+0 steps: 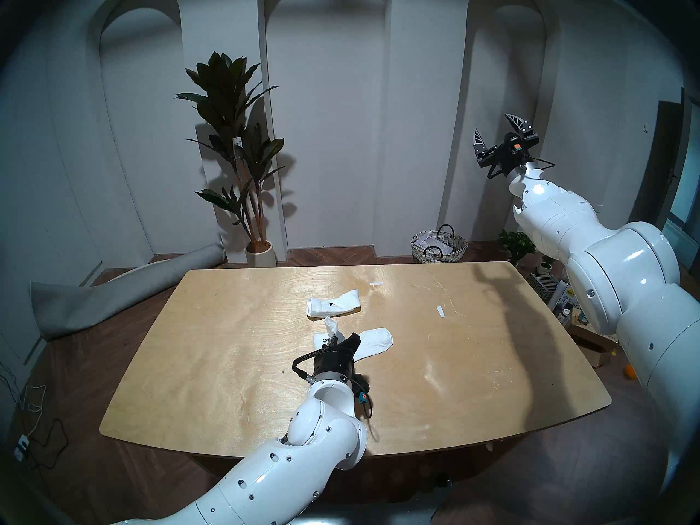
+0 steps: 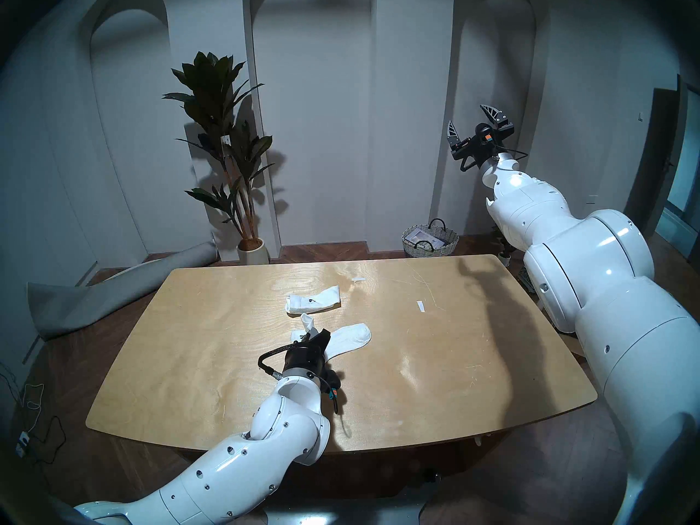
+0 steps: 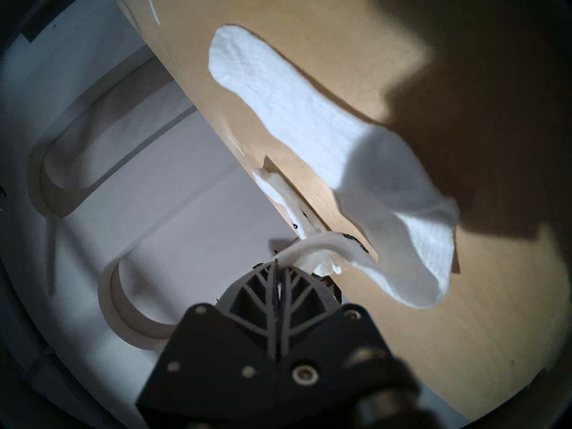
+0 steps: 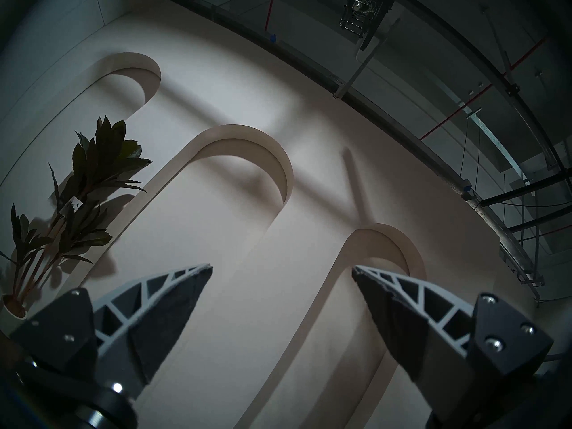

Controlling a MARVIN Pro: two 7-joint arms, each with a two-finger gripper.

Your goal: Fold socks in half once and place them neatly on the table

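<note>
Two white socks lie mid-table on the plywood table. The far sock lies folded flat with its black logo up. The near sock stretches to the right, toe end flat on the wood. Its cuff end is lifted and curled over. My left gripper is shut on that cuff. In the left wrist view, the closed fingertips pinch the cuff edge, and the sock's body runs away across the table. My right gripper is raised high at the right, open and empty.
Two small white paper strips lie on the far half of the table. Beyond the far edge stand a wicker basket and a potted plant. A rolled grey carpet lies on the floor at the left.
</note>
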